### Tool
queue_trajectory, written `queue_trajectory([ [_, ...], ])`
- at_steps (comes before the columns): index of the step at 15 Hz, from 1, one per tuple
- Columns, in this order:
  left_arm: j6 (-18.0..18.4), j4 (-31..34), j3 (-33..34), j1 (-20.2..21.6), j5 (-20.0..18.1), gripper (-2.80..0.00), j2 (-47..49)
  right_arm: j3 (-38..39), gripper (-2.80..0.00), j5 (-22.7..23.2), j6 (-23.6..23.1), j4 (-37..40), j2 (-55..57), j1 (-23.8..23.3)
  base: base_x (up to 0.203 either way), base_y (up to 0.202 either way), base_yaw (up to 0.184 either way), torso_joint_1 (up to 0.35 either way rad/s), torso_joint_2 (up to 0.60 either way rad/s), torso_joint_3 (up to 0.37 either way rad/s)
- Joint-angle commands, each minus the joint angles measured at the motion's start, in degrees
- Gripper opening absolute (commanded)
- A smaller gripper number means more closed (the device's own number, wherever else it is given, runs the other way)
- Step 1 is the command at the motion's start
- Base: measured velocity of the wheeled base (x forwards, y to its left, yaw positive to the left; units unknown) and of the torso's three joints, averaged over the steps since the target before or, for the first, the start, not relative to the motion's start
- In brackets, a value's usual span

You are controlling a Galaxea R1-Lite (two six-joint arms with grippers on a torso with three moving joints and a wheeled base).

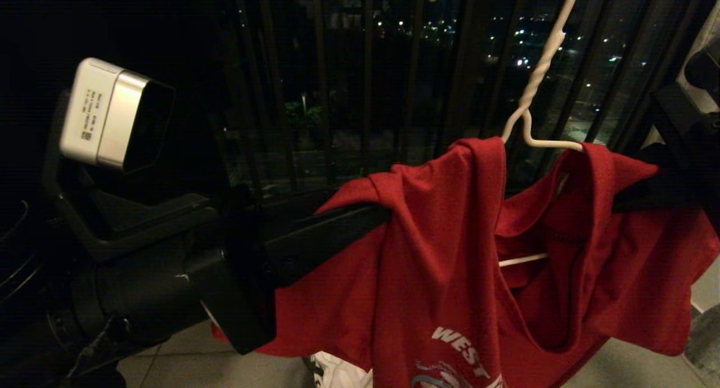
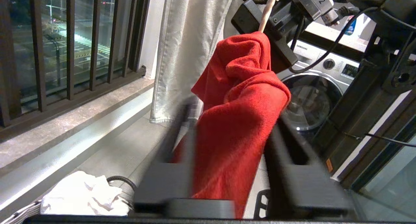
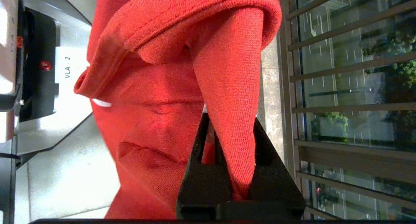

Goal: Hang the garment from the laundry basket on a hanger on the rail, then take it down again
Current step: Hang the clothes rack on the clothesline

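The garment (image 1: 439,253), a red T-shirt with white chest lettering, is draped over the thin white wire hanger (image 1: 540,73), whose hook runs up out of view; the rail is out of view. My left gripper (image 1: 377,211) is at the shirt's left shoulder. In the left wrist view its jaws stand apart, open (image 2: 232,115), with a fold of the garment (image 2: 237,120) between them. My right gripper (image 3: 230,118) is shut on a fold of the garment (image 3: 162,87) at the right shoulder. The laundry basket (image 2: 19,212) sits below on the floor, holding a white cloth (image 2: 81,198).
Dark balcony bars (image 1: 365,95) stand just behind the hanger, above a stone ledge (image 2: 65,126). A pale curtain (image 2: 185,55) hangs beside the shirt. A washing machine (image 2: 312,104) stands behind it. Grey floor tiles (image 1: 236,360) lie below.
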Motion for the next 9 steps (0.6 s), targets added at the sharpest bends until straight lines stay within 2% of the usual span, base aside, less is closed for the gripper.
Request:
queue_trajectory([
  [1, 0.6, 0.1, 0.0, 0.1, -0.1, 0.0, 0.0, -0.1, -2.8, 0.1, -0.3, 0.2, 0.2, 0.0, 0.0, 0.0, 0.0, 0.0, 0.0, 0.0],
  [4, 6.2, 5.5, -0.1, 1.8, -0.1, 0.0, -1.7, -0.5, -2.8, -0.8, -0.3, 0.0, 0.4, -0.1, 0.0, 0.0, 0.0, 0.0, 0.0, 0.0],
  [9, 7.3, 6.1, 0.4, 2.3, -0.1, 0.0, -4.3, -0.7, -2.8, -1.0, -0.3, -0.3, 1.3, -1.1, 0.0, 0.0, 0.0, 0.0, 0.0, 0.0],
])
